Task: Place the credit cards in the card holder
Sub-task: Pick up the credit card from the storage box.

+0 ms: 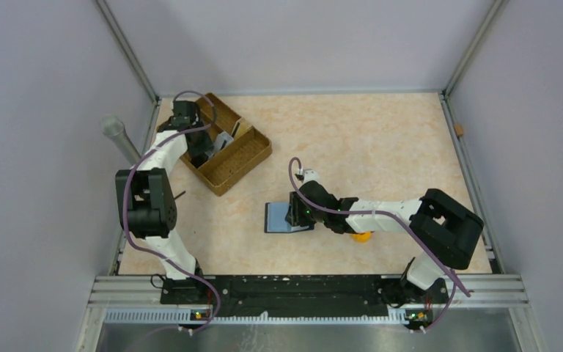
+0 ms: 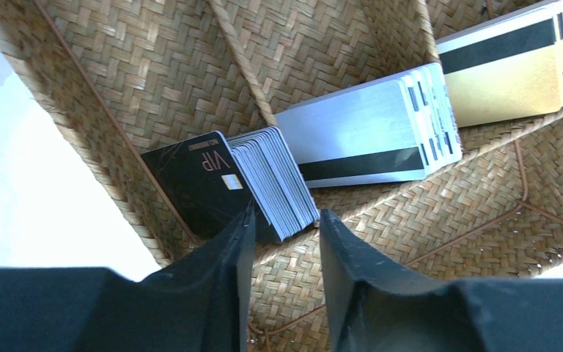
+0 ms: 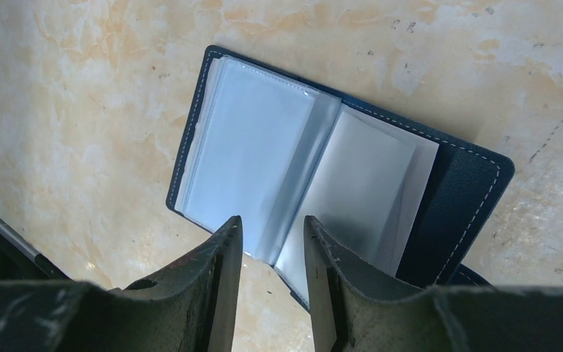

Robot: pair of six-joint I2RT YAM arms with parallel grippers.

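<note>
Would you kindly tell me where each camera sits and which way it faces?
Top external: above, behind the robot, looking down on the table; both arms show.
Left wrist: faces credit cards in the woven tray; left gripper shows.
Right wrist: faces the open card holder; right gripper shows.
Shared: top view also shows tray, holder.

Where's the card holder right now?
Top view: the card holder lies open at centre, under the right fingers, below-right of the woven tray.

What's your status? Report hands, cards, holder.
Left hand at card stack in woven tray, grip unclear. Right hand open over card holder, lying open. Nothing in the way.
</note>
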